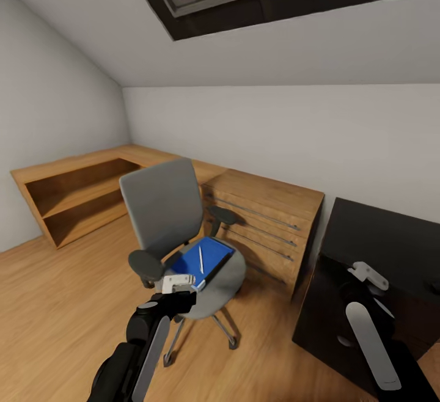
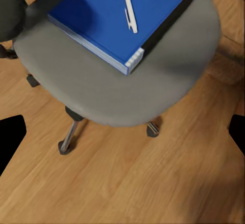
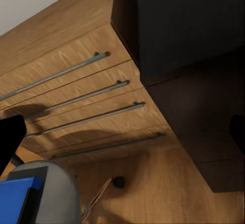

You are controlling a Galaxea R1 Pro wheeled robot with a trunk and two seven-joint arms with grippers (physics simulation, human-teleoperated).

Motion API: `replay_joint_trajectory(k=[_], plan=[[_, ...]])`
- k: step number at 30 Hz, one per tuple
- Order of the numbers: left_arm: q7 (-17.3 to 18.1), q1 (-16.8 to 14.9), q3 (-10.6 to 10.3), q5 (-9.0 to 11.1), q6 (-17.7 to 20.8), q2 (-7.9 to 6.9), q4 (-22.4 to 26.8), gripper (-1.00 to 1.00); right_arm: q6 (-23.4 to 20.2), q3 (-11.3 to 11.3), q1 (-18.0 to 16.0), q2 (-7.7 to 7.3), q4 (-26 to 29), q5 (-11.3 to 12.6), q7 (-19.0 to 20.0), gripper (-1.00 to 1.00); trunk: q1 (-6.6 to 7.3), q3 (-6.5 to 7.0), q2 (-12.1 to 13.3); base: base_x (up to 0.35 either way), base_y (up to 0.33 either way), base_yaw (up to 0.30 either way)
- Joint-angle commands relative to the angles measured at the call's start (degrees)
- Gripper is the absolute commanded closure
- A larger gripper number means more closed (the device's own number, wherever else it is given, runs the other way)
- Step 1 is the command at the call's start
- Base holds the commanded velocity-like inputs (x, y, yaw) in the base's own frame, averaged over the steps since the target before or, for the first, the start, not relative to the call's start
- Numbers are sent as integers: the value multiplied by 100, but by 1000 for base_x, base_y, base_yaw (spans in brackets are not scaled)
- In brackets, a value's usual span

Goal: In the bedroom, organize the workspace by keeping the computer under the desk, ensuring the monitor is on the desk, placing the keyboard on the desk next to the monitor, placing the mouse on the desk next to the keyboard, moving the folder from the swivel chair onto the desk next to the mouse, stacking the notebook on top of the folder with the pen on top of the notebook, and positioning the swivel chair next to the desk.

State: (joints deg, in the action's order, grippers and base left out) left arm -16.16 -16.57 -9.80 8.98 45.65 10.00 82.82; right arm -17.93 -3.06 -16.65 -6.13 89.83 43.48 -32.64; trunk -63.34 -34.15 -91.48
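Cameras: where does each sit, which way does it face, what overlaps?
Head view: high, facing forward and down at the swivel chair; both arms show, left claw by the seat.
Left wrist view: above the seat, facing down on the folder and pen.
Right wrist view: faces the wooden drawer chest beside the desk.
Shared: the chair and folder appear in all three.

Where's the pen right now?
The pen lies on the blue folder on the swivel chair seat, low in the head view's centre, just beyond the left gripper.
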Motion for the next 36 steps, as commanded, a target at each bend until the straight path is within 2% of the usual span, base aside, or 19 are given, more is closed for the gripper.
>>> replay_joint_trajectory(k=[1,14,26,31,36], plan=[[-54,-4,-7,61,16,0,7,-100,-26,3,-4,-2,8,17,-32,-100,-1,-4,-3,157,-146,-249],[-54,-4,-13,60,6,0,-2,-100,-26,14,-4,-2,8,-139,-24,-100,-1,23,-3,213,-196,-250],[-54,-4,-13,60,6,0,-2,-100,-26,16,-4,3,-8,-625,-23,-100,-1,49,-3,229,-211,-251],[-54,-4,-13,60,6,0,-2,-100,-26,16,-4,6,-9,-754,-25,-100,-1,59,-3,221,-202,-251],[-54,-4,-13,65,6,0,-2,-100,-26,16,-4,1,-12,-784,-25,-100,-1,68,-3,102,-94,-207]])
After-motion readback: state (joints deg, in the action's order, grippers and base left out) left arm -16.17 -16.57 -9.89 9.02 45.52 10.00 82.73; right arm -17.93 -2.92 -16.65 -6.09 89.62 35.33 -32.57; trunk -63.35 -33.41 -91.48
